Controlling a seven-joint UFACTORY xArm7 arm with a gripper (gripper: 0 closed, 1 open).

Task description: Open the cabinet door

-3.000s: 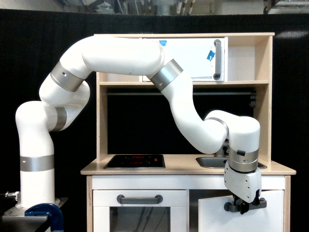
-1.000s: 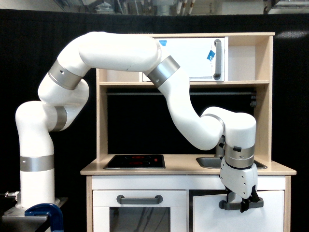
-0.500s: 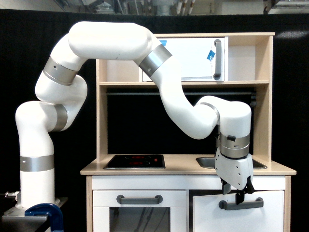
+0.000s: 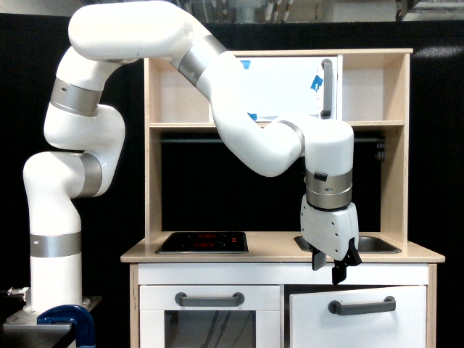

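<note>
A white robot arm (image 4: pixel 80 181) rises from its base at the exterior view's left, bends high, then slopes down to the right. Its gripper (image 4: pixel 331 267) points down at a slant, fingers slightly spread and holding nothing, in front of the counter (image 4: pixel 275 254) edge. Just below, apart from it, the cabinet door (image 4: pixel 355 319) with its grey bar handle (image 4: pixel 362 306) stands slightly ajar. Behind sit a stovetop (image 4: pixel 203 241) and sink (image 4: pixel 377 245).
</note>
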